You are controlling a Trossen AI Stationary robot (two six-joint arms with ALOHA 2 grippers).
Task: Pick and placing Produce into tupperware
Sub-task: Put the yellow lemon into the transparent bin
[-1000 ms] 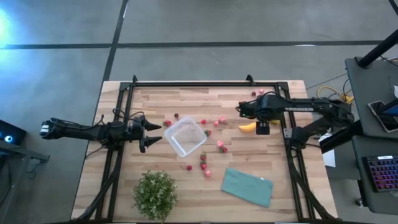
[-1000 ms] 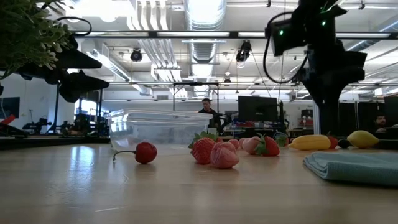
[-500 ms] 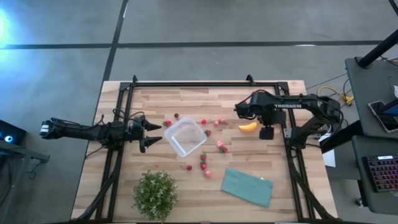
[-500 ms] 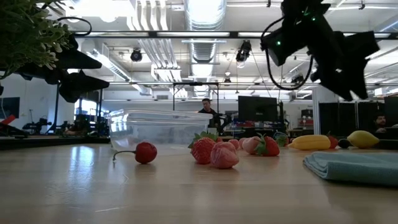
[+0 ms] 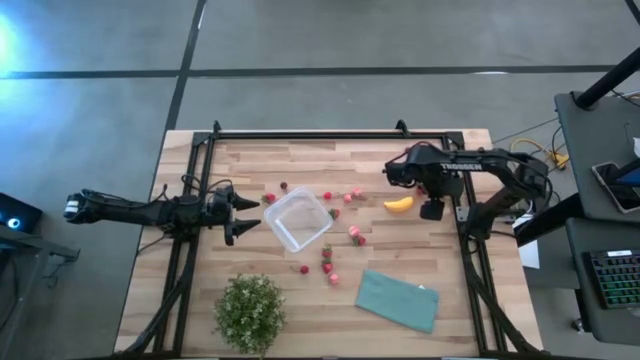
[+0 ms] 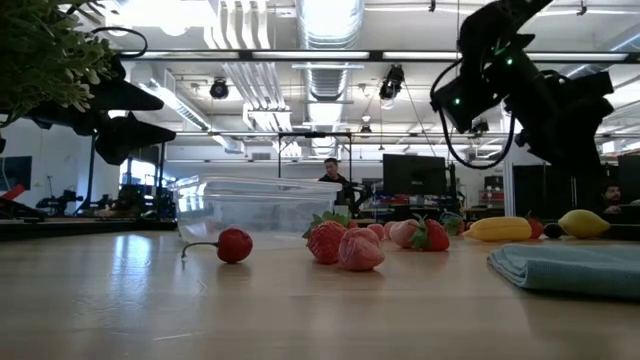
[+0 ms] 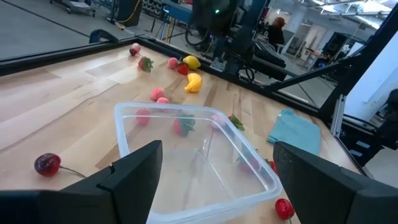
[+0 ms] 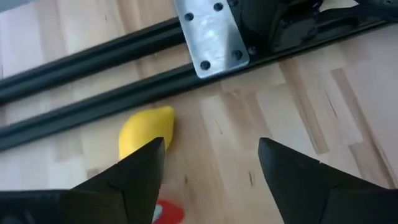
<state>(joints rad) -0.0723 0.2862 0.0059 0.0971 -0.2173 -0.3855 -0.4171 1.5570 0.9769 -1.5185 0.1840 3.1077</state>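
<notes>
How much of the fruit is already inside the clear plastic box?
None yet: the clear square plastic container is empty. The right gripper, fingers open and holding nothing, hangs over the small yellow round fruit. The left gripper waits open beside the container. The yellow banana and all the red strawberries remain on the table.

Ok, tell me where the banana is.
In the high view the banana lies right of the tupperware, just left of the open right gripper.

Light wood-plank counter, green leafy potted plant at its near-left area, folded teal cloth lying flat at near-right, black metal rail frame along counter edges, keyboard on side desk
</notes>
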